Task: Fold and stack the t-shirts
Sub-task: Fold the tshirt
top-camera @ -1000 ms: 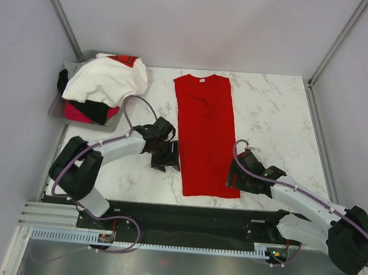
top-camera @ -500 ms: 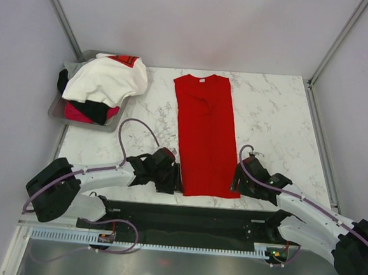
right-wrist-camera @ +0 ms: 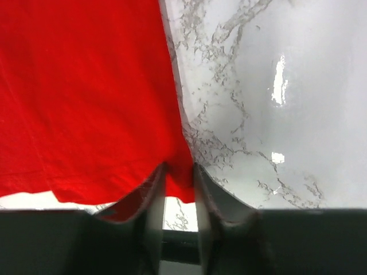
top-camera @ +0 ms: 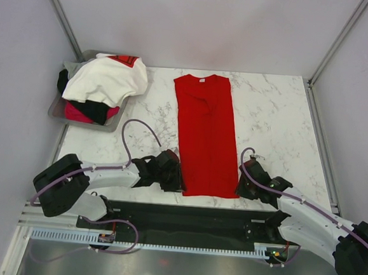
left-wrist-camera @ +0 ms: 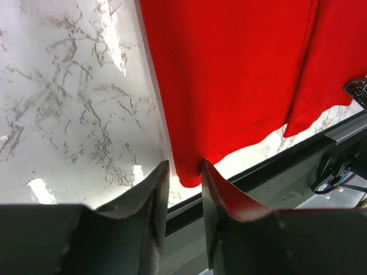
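A plain red t-shirt [top-camera: 203,133] lies flat down the middle of the marble table, folded into a long strip with its collar at the far end. My left gripper [top-camera: 179,180] sits at its near left corner. In the left wrist view the jaws [left-wrist-camera: 184,166] stand narrowly open, with that corner of the red t-shirt [left-wrist-camera: 229,69] between the tips. My right gripper [top-camera: 238,188] is at the near right corner; its jaws [right-wrist-camera: 179,167] are narrowly open astride the red cloth [right-wrist-camera: 86,86]. A white t-shirt [top-camera: 105,80] with a red mark tops a pile over black and pink cloth [top-camera: 77,112].
The pile sits in a grey metal tray [top-camera: 53,109] at the far left corner. The table's near edge and a black rail [top-camera: 190,217] run just behind both grippers. Grey walls close in the left, right and far sides.
Both grippers have moved toward me to the shirt's near corners. Their jaws have narrowed around the cloth. The shirt itself has not shifted.
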